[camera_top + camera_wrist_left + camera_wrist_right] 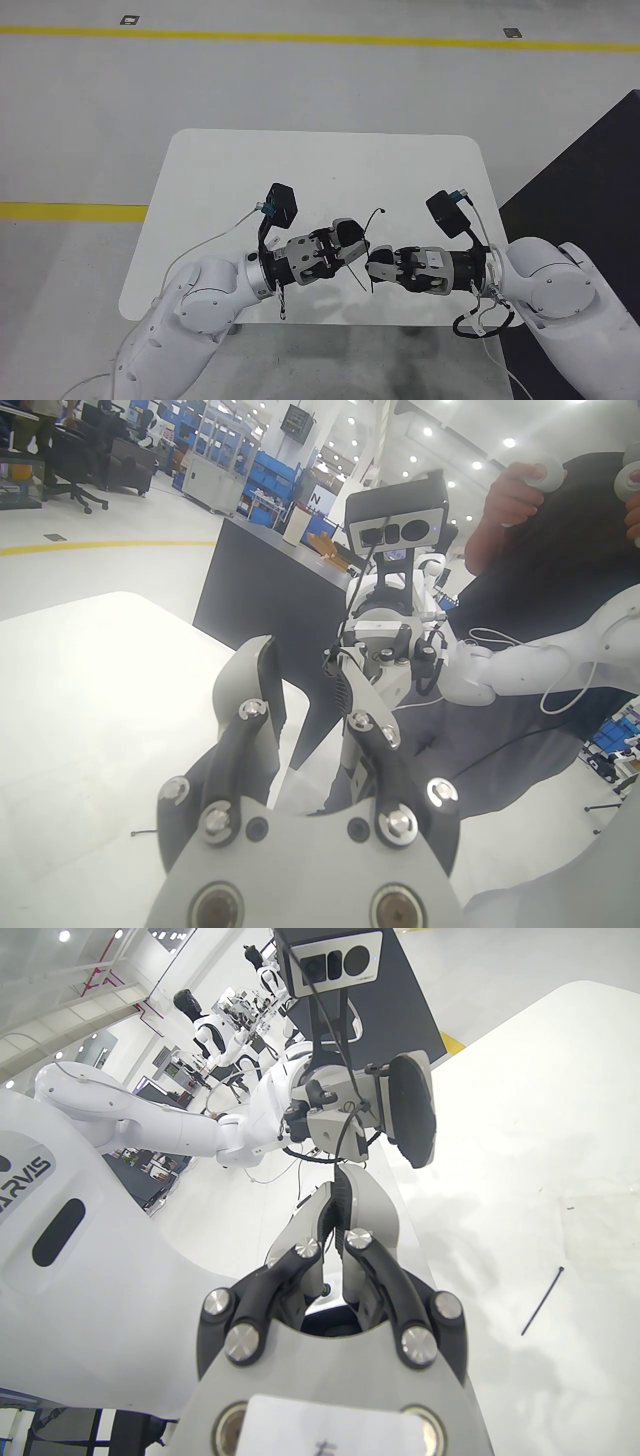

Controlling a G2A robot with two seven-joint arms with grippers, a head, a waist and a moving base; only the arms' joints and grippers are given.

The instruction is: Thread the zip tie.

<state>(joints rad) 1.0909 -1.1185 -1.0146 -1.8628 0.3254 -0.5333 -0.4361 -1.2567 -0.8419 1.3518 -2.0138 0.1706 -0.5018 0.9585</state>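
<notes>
**Matt metal, rubbery pads, one slick little tie**

The table (420,160) is smooth white with a soft sheen. Fingers on the left gripper (304,647) and right gripper (341,1180) look like matt grey metal, faced with black, finely ribbed, rubbery pads (412,1108) and fastened by bright polished screws (307,1246). The zip tie (367,235) is thin black plastic.

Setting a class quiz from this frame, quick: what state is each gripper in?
Left gripper: open, holding nothing.
Right gripper: closed on the black zip tie.
</notes>
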